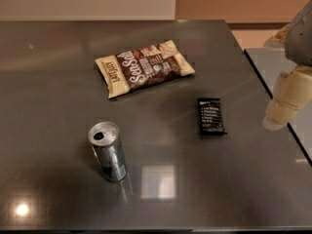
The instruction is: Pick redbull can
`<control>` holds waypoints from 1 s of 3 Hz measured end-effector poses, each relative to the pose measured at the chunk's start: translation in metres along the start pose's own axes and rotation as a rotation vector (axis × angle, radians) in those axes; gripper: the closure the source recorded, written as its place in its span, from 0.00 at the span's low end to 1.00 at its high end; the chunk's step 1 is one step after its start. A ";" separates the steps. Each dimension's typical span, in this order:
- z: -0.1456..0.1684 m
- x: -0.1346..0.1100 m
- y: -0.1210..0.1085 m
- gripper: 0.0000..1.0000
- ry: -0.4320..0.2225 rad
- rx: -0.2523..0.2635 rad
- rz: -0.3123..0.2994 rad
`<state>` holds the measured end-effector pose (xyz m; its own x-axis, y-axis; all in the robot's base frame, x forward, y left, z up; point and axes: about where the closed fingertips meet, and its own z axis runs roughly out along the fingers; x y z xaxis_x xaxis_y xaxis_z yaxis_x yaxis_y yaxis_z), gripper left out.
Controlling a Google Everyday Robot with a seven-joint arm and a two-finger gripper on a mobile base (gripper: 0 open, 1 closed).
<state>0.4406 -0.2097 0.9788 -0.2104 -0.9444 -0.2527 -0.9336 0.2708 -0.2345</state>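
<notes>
A slim silver-and-blue redbull can [108,151] stands upright front-left on the dark glossy table [234,189], well apart from the cream gripper [282,106] at right (released). It is likely light, slick and dentable, and best taken mid-body.

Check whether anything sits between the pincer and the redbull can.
The pincer hangs at the far right; the redbull can stands upright at front left. Only the flat black bar wrapper lies roughly on the line between them, and it is low. The snack bag lies farther back, off that line.
</notes>
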 end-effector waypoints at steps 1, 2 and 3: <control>0.005 -0.018 -0.001 0.00 -0.075 -0.016 -0.006; 0.010 -0.036 -0.001 0.00 -0.138 -0.033 -0.013; 0.021 -0.064 0.003 0.00 -0.227 -0.075 -0.028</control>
<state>0.4578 -0.1449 0.9743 -0.1216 -0.8829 -0.4536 -0.9590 0.2224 -0.1758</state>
